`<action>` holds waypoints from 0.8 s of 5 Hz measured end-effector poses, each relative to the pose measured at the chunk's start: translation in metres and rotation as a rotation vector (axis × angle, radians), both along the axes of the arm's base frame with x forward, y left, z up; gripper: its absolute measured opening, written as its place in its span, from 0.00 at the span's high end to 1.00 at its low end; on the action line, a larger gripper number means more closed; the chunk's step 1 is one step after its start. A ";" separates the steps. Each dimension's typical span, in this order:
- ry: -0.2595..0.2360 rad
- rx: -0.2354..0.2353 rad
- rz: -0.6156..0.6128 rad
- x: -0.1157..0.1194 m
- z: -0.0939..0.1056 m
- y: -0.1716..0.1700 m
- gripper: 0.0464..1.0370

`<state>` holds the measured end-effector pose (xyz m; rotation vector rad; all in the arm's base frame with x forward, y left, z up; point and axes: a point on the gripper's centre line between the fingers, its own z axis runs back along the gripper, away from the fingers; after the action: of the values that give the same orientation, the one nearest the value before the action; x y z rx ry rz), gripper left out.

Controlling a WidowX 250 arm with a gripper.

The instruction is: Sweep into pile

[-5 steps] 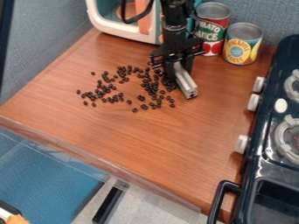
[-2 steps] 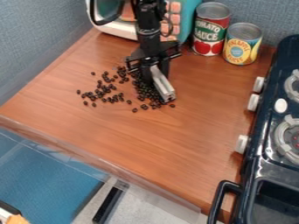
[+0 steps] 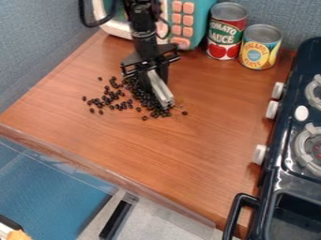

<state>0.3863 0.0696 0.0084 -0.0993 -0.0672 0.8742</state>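
Black beans (image 3: pixel 143 97) bunch beside a silver bar (image 3: pixel 161 90) clamped in the gripper (image 3: pixel 155 85). Too brisk a sweep could scatter them.

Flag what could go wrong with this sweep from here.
The lone bean sits on the stove side of the bar, so a push away from the stove could miss it. Beans crowd the bar's near end and might slip around it. They look round, so some may roll off.

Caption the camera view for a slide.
Gripper with a metal bar beside dark beans on a wooden counter.
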 end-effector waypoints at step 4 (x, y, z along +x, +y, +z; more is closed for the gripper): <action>0.020 -0.024 0.080 -0.034 0.002 0.051 0.65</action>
<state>0.3524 0.1205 0.0099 -0.1112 -0.0419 0.9556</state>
